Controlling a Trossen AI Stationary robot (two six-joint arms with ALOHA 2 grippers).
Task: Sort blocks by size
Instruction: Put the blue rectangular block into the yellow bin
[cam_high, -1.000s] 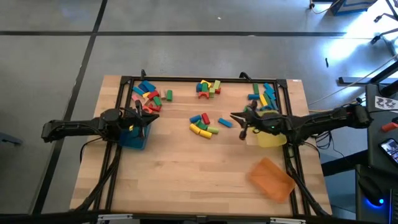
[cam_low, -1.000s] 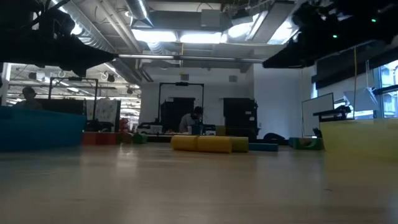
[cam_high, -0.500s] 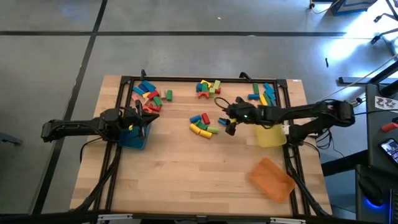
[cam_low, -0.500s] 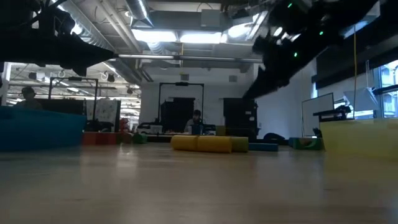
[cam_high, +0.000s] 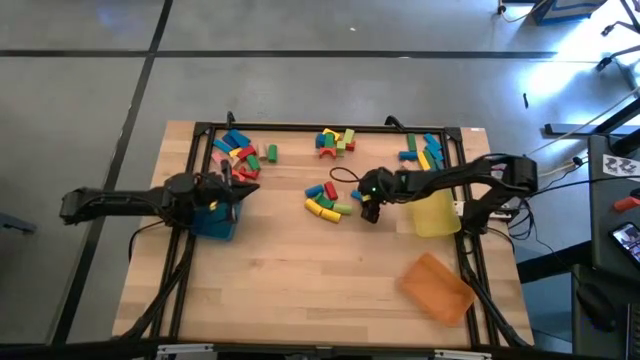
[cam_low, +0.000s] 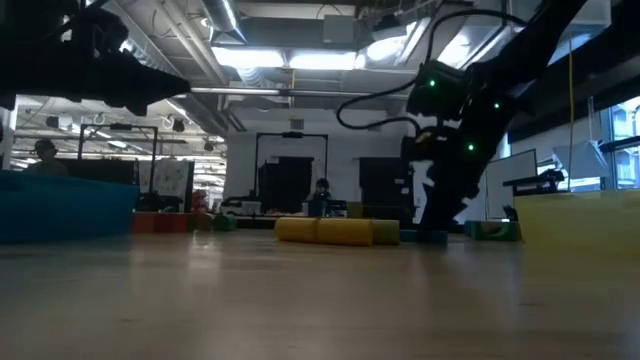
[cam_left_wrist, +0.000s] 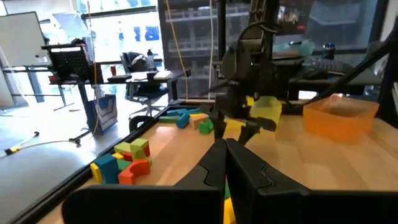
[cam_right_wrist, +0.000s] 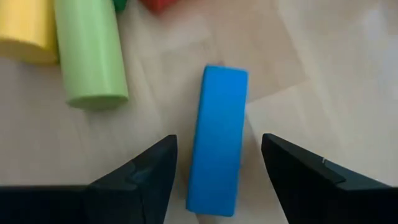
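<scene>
Your right gripper (cam_right_wrist: 217, 155) is down over the mid-tabletop (cam_high: 300, 270) cluster, jaws apart w/ a blue bar block (cam_right_wrist: 219, 134) lying flat between them, not clamped. A green cylinder (cam_right_wrist: 90, 56) lies just beside it. Left gripper (cam_high: 235, 188) hangs over the teal tray (cam_high: 215, 228), jaws together, holding nothing you can see.

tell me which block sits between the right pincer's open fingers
The blue bar, lying flat on the wood between the right pincer fingers. The light green cylinder and yellow cylinder lie off to one side, outside them.
</scene>
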